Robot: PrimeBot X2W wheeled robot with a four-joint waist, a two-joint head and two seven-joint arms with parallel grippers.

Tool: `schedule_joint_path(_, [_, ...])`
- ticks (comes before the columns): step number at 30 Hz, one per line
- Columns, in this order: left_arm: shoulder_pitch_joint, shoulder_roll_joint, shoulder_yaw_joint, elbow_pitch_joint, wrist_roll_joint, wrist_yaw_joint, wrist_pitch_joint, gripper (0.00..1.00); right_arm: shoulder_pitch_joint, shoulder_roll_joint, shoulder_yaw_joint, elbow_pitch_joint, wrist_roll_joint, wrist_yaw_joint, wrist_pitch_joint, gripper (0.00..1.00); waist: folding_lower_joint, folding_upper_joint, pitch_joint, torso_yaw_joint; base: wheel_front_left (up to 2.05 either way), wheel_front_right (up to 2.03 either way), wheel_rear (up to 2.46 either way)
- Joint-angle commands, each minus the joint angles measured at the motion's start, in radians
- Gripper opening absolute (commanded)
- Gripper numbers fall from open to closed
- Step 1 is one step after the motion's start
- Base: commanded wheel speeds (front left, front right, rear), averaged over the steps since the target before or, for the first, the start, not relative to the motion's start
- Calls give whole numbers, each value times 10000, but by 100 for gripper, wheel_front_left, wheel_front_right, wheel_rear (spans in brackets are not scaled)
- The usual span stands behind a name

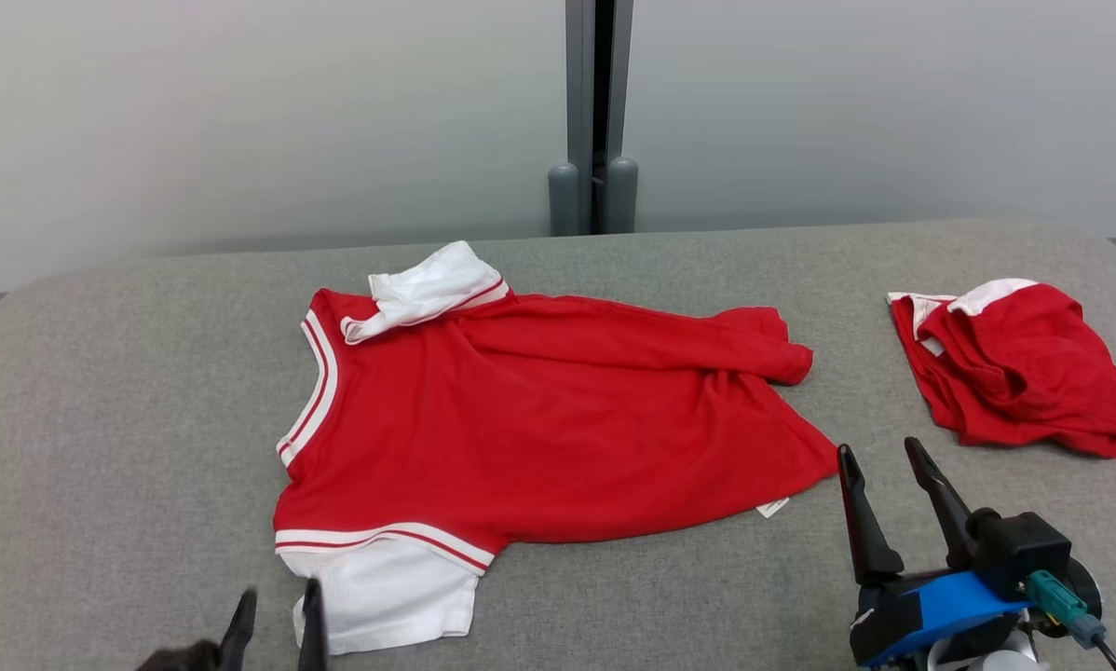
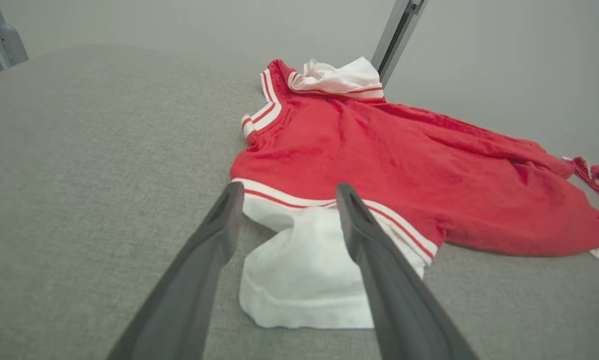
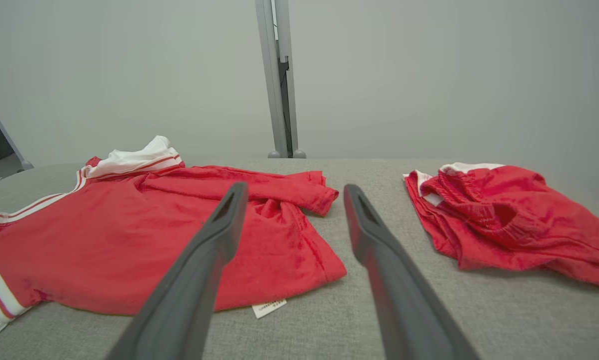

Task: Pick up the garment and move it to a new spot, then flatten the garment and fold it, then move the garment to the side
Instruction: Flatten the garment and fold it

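Grey woven-fabric counter [image 1: 102,419]: spans the whole lower frame of the head view and carries both garments.

Red short-sleeved jersey shirt with white sleeves and red-and-white striped trim [image 1: 539,419]: laid at centre frame, collar toward the left and hem toward the right. It is mostly spread, but a ridge of folded cloth is seen along its upper edge. It is judged to be the task garment, placed between the arms so each can reach one end, with flattening not yet finished.

Crumpled red bundle with a white band [image 1: 1024,363]: set apart at the right edge, presumably put aside.

Right claw [image 1: 879,447]: held at lower right, just beside the hem corner, fingers spread fully, nothing gripped. It is probably poised to pinch that corner.

Left claw [image 1: 279,592]: at the bottom edge, left of centre, likewise wide open and empty, pointed at the lower white sleeve [image 1: 381,596].

Small white care label [image 1: 772,508]: seen poking out under the hem.
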Motion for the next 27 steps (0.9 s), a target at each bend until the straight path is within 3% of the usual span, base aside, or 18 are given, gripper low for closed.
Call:
schedule_joint_path(1, [118,91,33,27,-37,-22,39,100,-31,-11,-32,37,21,1,-41,100,0,-1,37,11,0,0,0])
schedule_joint_path(9, [86,251,-256,627,-289,-331,815,100,-134,-11,-142,115,-88,1,-52,100,0,-1,326,48,0,0,0])
schedule_joint_path(18, [-1104,48,-534,2362,-508,-1116,1119,100,-339,-11,-10,130,-149,1,49,100,0,-1,606,-181,0,0,0])
schedule_joint_path(19, [-1166,20,-551,2507,-530,-1172,1084,89,-343,-13,-49,132,-174,1,58,100,0,-1,622,-199,0,0,0])
schedule_joint_path(20, [-1206,-13,-557,2624,-542,-1207,1030,50,-349,-13,-90,125,-211,1,71,100,0,-1,638,-212,0,0,0])
schedule_joint_path(21, [-1247,-61,-563,2711,-547,-1265,965,19,-353,-13,-158,129,-263,1,90,100,0,-1,651,-215,0,0,0])
schedule_joint_path(22, [-1284,-106,-561,2771,-553,-1300,877,0,-373,-13,-242,156,-278,1,153,100,0,-1,661,-207,0,0,0])
schedule_joint_path(27, [-1295,-164,-537,2724,-522,-1411,365,0,-771,-10,-1027,613,-694,1,949,100,0,-1,696,-12,0,0,0])
